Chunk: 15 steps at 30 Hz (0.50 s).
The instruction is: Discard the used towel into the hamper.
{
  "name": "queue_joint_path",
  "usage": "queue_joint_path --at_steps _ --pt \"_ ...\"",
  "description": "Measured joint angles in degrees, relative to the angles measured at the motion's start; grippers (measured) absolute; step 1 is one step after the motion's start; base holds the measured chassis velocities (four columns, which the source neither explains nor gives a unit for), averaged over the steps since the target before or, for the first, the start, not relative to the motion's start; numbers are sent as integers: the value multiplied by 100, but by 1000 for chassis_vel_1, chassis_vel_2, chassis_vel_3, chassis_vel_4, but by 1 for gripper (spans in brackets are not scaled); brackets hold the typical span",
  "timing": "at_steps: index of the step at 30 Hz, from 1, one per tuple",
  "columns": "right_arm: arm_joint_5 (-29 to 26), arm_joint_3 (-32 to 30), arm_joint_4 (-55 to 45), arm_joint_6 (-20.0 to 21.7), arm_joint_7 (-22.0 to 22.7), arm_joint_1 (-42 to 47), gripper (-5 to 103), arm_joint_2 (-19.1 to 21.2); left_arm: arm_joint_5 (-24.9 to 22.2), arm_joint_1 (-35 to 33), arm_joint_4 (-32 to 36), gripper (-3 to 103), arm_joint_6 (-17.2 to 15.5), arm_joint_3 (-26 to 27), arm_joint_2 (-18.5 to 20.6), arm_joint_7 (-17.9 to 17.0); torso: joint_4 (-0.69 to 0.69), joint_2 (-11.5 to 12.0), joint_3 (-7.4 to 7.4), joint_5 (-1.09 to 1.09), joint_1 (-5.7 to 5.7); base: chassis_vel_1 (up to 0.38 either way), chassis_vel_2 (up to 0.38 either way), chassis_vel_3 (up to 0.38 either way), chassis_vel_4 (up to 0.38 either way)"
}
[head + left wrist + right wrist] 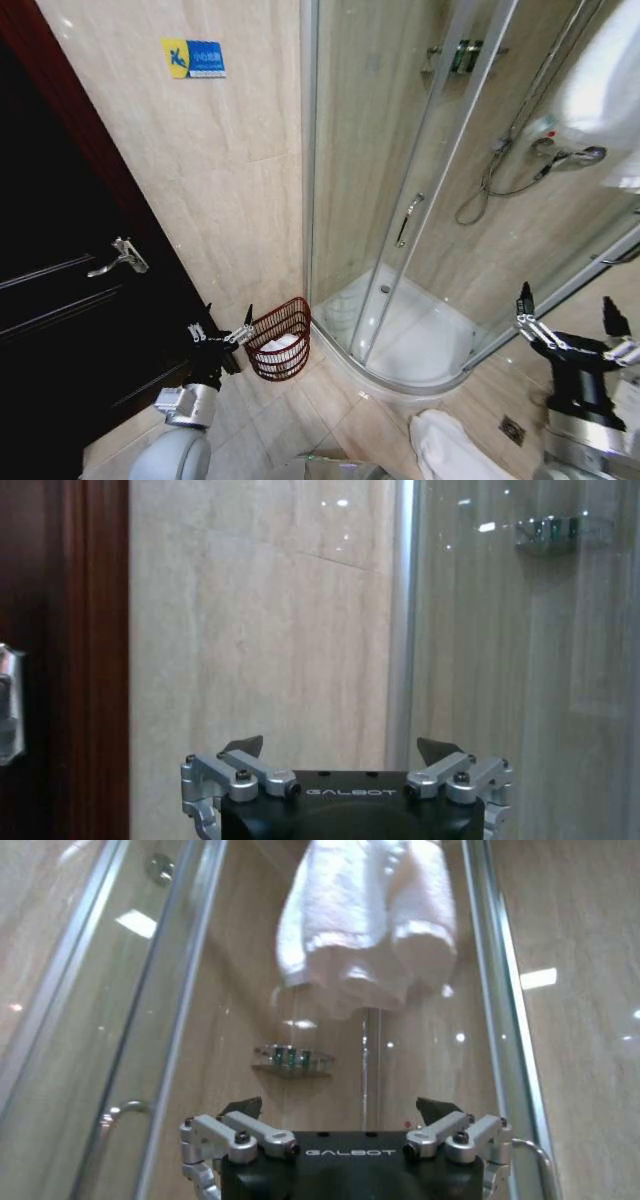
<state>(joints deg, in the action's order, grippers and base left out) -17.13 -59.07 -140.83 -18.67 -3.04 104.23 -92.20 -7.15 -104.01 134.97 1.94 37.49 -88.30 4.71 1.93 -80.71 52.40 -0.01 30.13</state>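
Nearest the robot, a white towel [447, 447] lay crumpled on the tiled floor [330, 410] between the two arms, closer to the right one, and this was probably the used towel, since it sat loose underfoot rather than hung up. The right claw [573, 318] was held raised at the right side, fingers spread wide and gripping nothing, well above and beyond that heap; in the right wrist view the same spread claw [340, 1111] pointed toward the shower glass, behind which a second white towel [365, 922] hung high, likely a clean one kept on a hook or rail out of the wet. The left claw [222, 334] stood open and empty as well, lifted low at the left near the dark door [70, 330]; the left wrist view showed its fingers parted [340, 751] before bare tiled wall. Just beside that left claw, though well below its tips, stood the hamper [281, 340], set on the floor in the corner where the wall met the shower enclosure [420, 250], presumably so it stayed out of the walkway. Something white already lay inside it. The hamper was well apart from the right claw, with the floor towel between them.
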Motion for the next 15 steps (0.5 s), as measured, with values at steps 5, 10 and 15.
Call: queue_joint_path --at_steps 5,10,15 --pt "-1 12 27 25 1 -62 100 2 0 0 0 100 0 0 -1 0 0 0 1 2 1 -186 -190 185 190" --pt "1 20 65 29 9 -125 100 3 0 0 0 100 0 -1 -1 0 -1 0 0 -1 0 -242 -221 238 240" --pt "49 -21 59 -249 87 -304 100 6 0 0 1 100 0 -2 -3 1 0 1 1 3 2 -248 -250 215 241"
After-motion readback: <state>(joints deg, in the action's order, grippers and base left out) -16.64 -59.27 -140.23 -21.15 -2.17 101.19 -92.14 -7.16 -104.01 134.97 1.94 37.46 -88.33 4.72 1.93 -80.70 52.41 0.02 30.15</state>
